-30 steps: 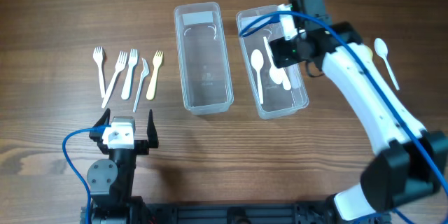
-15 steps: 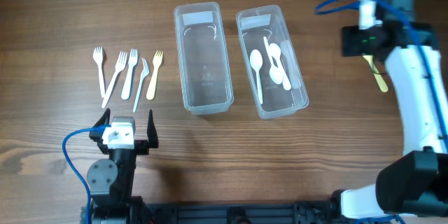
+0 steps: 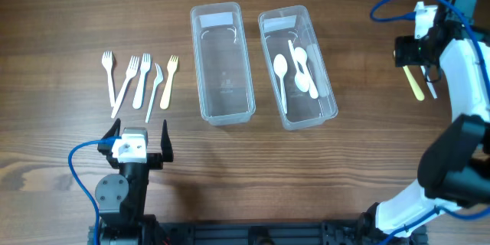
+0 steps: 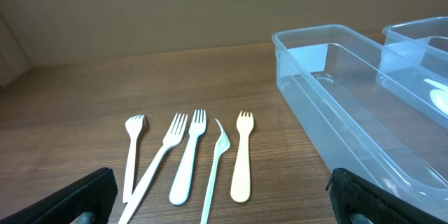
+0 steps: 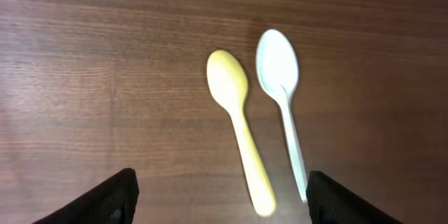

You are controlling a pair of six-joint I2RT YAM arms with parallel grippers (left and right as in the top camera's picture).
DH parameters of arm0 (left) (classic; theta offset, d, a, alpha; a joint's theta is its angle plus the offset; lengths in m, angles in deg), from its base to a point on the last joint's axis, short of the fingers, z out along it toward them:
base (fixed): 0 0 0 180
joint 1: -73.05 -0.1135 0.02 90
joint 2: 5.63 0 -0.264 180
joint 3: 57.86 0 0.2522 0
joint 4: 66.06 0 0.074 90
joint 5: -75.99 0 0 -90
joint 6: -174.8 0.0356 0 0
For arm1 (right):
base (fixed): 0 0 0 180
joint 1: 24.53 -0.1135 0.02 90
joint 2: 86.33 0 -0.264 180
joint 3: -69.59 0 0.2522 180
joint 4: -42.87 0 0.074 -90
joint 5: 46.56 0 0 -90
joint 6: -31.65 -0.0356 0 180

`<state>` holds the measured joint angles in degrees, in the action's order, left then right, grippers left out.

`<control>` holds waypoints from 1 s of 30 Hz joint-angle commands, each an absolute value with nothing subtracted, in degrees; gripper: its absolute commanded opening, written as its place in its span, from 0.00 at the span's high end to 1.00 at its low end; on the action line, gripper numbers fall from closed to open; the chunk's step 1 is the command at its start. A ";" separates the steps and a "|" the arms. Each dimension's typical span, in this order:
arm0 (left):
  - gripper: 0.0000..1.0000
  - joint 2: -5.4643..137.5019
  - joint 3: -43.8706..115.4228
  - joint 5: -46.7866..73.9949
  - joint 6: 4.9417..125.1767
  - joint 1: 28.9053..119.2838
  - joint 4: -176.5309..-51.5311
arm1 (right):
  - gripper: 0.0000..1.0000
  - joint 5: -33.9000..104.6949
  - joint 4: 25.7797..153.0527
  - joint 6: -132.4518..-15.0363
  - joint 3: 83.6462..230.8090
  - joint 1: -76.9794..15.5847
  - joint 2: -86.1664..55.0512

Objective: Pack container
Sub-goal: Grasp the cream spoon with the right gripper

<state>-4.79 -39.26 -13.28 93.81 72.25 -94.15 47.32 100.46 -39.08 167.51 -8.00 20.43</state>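
Two clear containers stand side by side: the left one (image 3: 222, 61) is empty, the right one (image 3: 297, 69) holds three white spoons (image 3: 305, 73). Several forks (image 3: 142, 80) lie on the table at left, seen also in the left wrist view (image 4: 189, 155). A yellow spoon (image 5: 240, 126) and a white spoon (image 5: 283, 105) lie on the table at far right, the yellow one (image 3: 414, 83) partly under my arm. My right gripper (image 3: 417, 52) hovers open and empty above them. My left gripper (image 3: 138, 139) is open and empty near the front edge, short of the forks.
The left container's near wall (image 4: 329, 105) sits to the right of the forks in the left wrist view. A blue cable (image 3: 398, 4) loops over the right arm. Bare wood lies between the containers and the far-right spoons.
My right gripper has moved from over the right container, where three spoons now lie, out to the far right above the two loose spoons. The left arm has not moved.
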 commanded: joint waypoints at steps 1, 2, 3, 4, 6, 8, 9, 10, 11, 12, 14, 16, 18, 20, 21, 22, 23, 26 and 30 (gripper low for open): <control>0.00 -5.18 -39.72 -13.24 94.88 72.31 -94.00 | 0.23 46.18 99.31 -37.29 168.23 -8.15 25.46; 0.00 -5.18 -39.72 -13.24 94.90 72.31 -94.00 | 0.23 46.18 99.13 -37.31 168.23 -8.15 26.55; 0.00 -5.18 -39.72 -13.24 94.88 72.31 -94.00 | 0.23 46.21 98.93 -37.31 168.23 -8.15 27.84; 0.00 -5.18 -39.72 -13.24 94.88 72.31 -94.00 | 0.23 46.18 98.85 -37.29 168.23 -8.11 28.93; 0.00 -5.18 -39.72 -13.24 94.88 72.31 -94.00 | 0.23 46.18 98.63 -37.31 168.23 -8.11 31.88; 0.00 -5.18 -39.72 -13.24 94.88 72.31 -94.00 | 0.24 46.18 98.28 -37.35 168.23 -8.11 33.41; 0.00 -5.20 -39.72 -13.24 94.88 72.31 -94.00 | 0.24 46.18 98.08 -37.35 168.23 -8.11 34.13; 0.00 -5.18 -39.72 -13.24 94.88 72.31 -94.00 | 0.26 46.40 97.80 -37.33 168.21 -8.04 34.81; 0.00 -5.18 -39.72 -13.24 94.88 72.31 -94.00 | 0.27 46.86 97.58 -37.33 168.21 -8.04 35.21; 0.00 -5.18 -39.72 -13.24 94.88 72.31 -94.00 | 0.28 47.32 97.23 -37.35 168.19 -7.89 35.60; 0.00 -5.18 -39.72 -13.24 94.88 72.31 -94.00 | 0.28 47.47 96.81 -37.37 168.19 -7.52 36.17; 0.00 -5.18 -39.72 -13.24 94.88 72.31 -94.00 | 0.28 47.34 96.51 -37.59 168.19 -7.10 36.63; 0.00 -5.18 -39.72 -13.24 94.88 72.31 -94.00 | 0.29 47.17 96.27 -37.59 168.19 -6.86 36.91; 0.00 -5.18 -39.72 -13.24 94.88 72.31 -94.00 | 0.29 47.19 96.01 -37.57 168.19 -6.88 36.91; 0.00 -5.18 -39.72 -13.24 94.88 72.31 -94.00 | 0.29 47.19 95.77 -37.57 168.19 -6.88 36.89; 0.00 -5.20 -39.72 -13.24 94.88 72.31 -94.00 | 0.29 47.23 95.66 -37.53 168.21 -6.88 36.89; 0.00 -5.18 -39.72 -13.24 94.88 72.31 -94.00 | 0.30 47.23 95.66 -37.53 168.19 -6.88 36.89; 0.00 -5.18 -39.72 -13.24 94.88 72.31 -94.00 | 0.29 47.28 95.59 -37.35 168.19 -6.86 36.89; 0.00 -5.18 -39.72 -13.24 94.88 72.31 -94.00 | 0.29 47.47 95.20 -35.67 168.19 -6.67 36.91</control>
